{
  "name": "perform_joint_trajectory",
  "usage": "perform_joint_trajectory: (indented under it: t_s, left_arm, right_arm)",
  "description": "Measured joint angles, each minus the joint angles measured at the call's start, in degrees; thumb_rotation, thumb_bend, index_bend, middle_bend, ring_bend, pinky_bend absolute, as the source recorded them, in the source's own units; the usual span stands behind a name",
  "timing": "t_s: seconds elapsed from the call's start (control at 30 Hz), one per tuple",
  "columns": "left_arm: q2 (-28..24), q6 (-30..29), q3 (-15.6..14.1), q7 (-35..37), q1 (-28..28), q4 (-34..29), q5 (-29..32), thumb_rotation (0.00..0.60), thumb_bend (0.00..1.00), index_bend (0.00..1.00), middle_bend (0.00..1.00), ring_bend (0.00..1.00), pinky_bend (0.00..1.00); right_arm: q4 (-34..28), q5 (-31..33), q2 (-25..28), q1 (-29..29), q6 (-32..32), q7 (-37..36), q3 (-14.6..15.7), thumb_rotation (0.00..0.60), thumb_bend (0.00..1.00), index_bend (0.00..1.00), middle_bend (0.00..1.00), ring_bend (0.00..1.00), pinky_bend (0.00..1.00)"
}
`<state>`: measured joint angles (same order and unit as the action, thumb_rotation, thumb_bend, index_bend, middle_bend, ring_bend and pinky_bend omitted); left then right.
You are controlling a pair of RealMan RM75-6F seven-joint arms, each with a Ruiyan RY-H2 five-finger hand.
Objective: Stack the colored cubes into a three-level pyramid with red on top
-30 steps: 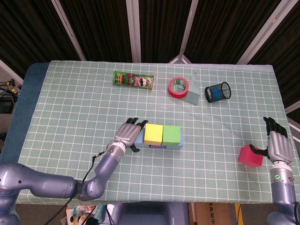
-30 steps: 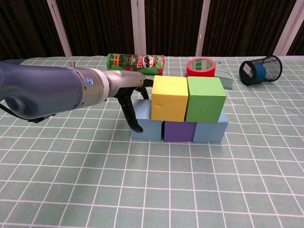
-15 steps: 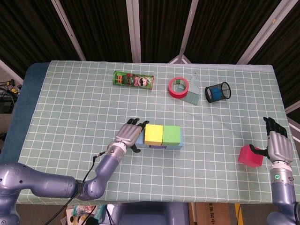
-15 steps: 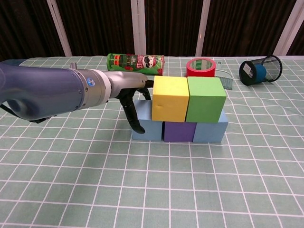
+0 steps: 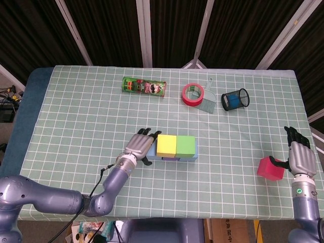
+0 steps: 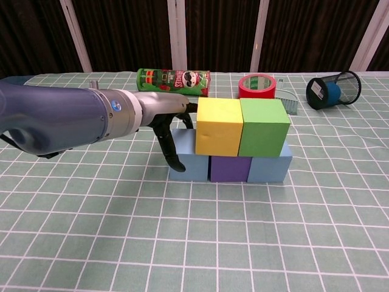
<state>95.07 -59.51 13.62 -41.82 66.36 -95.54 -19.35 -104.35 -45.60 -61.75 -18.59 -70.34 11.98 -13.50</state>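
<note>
The red cube (image 5: 270, 168) is sitting near the table's right edge, well apart from the stack, with the right hand (image 5: 299, 156) hovering above it, fingers extended rather than wrapped. The yellow cube (image 6: 218, 126) and green cube (image 6: 263, 126) are resting on a blue-purple-blue row, the left hand (image 6: 168, 125) lying outstretched against their left side, holding nothing. Behind, a green Pringles can (image 5: 144, 86) is lying flat.
</note>
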Motion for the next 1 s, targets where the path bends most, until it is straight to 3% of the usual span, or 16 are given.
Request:
perform_joint_trajectory:
  t_s: [0.47,0.77,1.0]
  left_arm:
    - [-2.75,-1.63,-0.41,1.72,-1.72,-1.85,-2.38,0.6,0.13,0.0,0.09,0.0,0.0]
    - [-9.61,-7.79,-1.81,6.29,-7.61,-9.29,-12.47,0.6,0.13,0.0,0.07,0.0,0.0]
    - [-15.62,-15.67,-5.02,8.77,-14.04,-14.68,-22.26,0.6,0.13,0.0,0.06,0.0,0.0]
  right_arm:
    - [0.1,-0.36,0.1,-0.04,0.09,-0.12,-0.02,0.6,0.27,0.0,0.02,0.0,0.0]
    - [1.23,-0.81,-0.13,-0.07,-0.24,0.64,0.31,0.6,0.27,0.0,0.02,0.0,0.0]
    - [1.36,-1.98,-0.23,-0.05,-0.74,1.35,0.71,0.6,0.27,0.0,0.02,0.0,0.0]
